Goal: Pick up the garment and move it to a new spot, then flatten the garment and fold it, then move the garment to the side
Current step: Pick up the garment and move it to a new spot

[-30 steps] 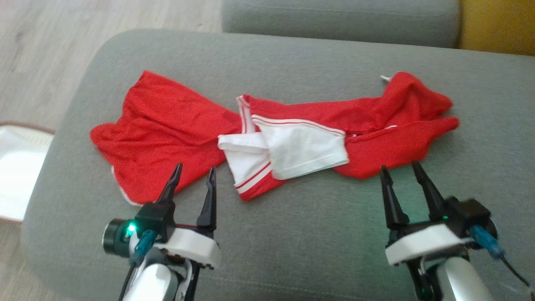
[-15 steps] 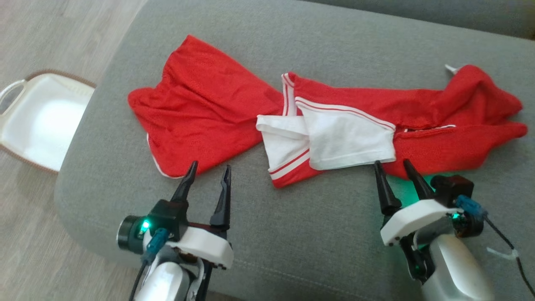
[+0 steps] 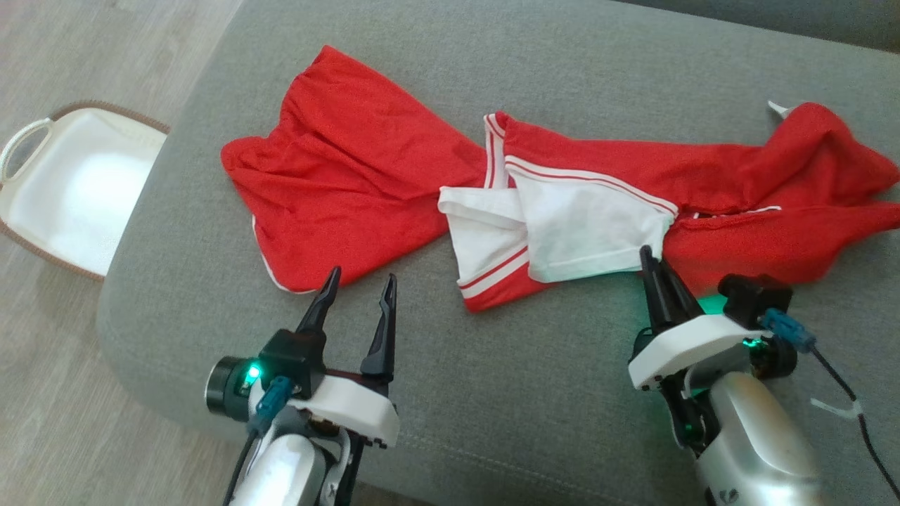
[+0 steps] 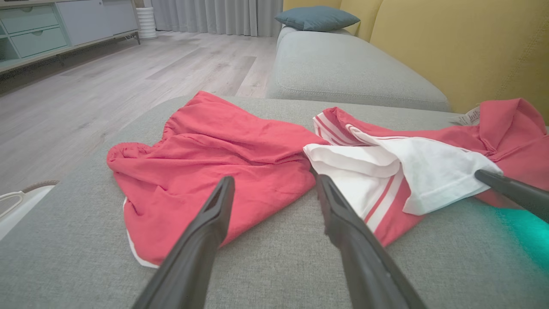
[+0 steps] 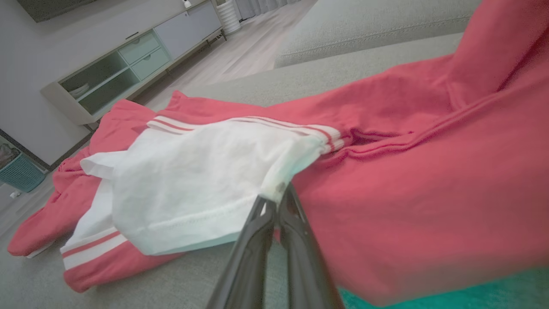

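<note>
The garment (image 3: pixel 365 169) is red with white sleeves and striped trim, lying crumpled across a grey sofa seat (image 3: pixel 492 379). My right gripper (image 3: pixel 650 256) is shut on the lower right corner of the white sleeve (image 3: pixel 590 228); in the right wrist view the closed fingertips pinch the white hem (image 5: pixel 274 193). My left gripper (image 3: pixel 358 284) stands open just short of the garment's near red edge, with nothing between its fingers. The left wrist view shows that red part (image 4: pixel 214 159) ahead of the spread fingers (image 4: pixel 201 240) and the right gripper's dark fingers (image 4: pixel 510 191) at the white sleeve.
A white basket (image 3: pixel 63 190) with a brown rim stands on the wooden floor left of the sofa. A second grey seat (image 4: pixel 343 68) with a blue cushion (image 4: pixel 315 18) and a yellow backrest (image 4: pixel 472 47) lie beyond. A low cabinet (image 5: pixel 128 64) lines the wall.
The right gripper has gone forward to the white sleeve's corner and shut on it. The head camera has swung, so the whole picture shifted. The left gripper stays open.
</note>
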You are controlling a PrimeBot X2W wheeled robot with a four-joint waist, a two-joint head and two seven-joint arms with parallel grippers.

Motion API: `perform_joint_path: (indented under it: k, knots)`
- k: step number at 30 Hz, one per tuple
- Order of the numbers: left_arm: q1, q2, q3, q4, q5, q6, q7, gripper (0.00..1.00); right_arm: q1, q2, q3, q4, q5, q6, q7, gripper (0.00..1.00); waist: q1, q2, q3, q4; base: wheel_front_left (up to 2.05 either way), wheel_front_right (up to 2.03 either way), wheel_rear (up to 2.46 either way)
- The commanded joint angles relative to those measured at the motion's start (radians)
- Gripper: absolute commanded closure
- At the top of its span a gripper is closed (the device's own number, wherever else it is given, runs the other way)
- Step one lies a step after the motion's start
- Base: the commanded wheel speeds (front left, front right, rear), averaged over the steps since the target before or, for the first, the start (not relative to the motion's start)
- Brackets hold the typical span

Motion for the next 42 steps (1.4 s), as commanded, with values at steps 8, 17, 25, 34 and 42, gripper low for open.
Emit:
perform_joint_path:
  k: [8,17,25,34,42]
  knots:
    - [-0.018,-0.003,0.039,-0.007,0.020,-0.010,-0.012,0.00,-0.017,-0.001,0.096,-0.117,0.077,0.004,-0.051,1.00,0.0000,0.0000,-0.072,-0.051,0.00,0.00,0.00]
    - [0.019,-0.004,0.042,0.000,0.018,-0.016,-0.012,0.00,-0.037,-0.001,0.030,-0.257,0.146,0.004,0.041,1.00,0.0000,0.0000,-0.133,-0.053,0.00,0.00,0.00]
    - [0.042,-0.005,0.054,-0.003,0.018,-0.017,-0.012,0.00,-0.004,-0.001,-0.100,-0.268,0.030,0.004,0.112,1.00,0.0000,0.0000,-0.134,-0.036,0.00,0.00,0.00]
    - [0.040,-0.005,0.066,-0.006,0.021,-0.017,-0.012,0.00,0.073,-0.001,-0.197,-0.238,-0.051,0.004,0.107,0.00,0.0000,0.0000,-0.129,-0.076,0.00,0.00,0.00]
    - [0.032,-0.005,0.109,-0.044,0.030,-0.014,-0.012,0.00,0.119,-0.001,-0.138,-0.337,-0.072,0.004,0.047,0.00,0.0000,0.0000,-0.166,-0.178,0.00,0.00,0.00]
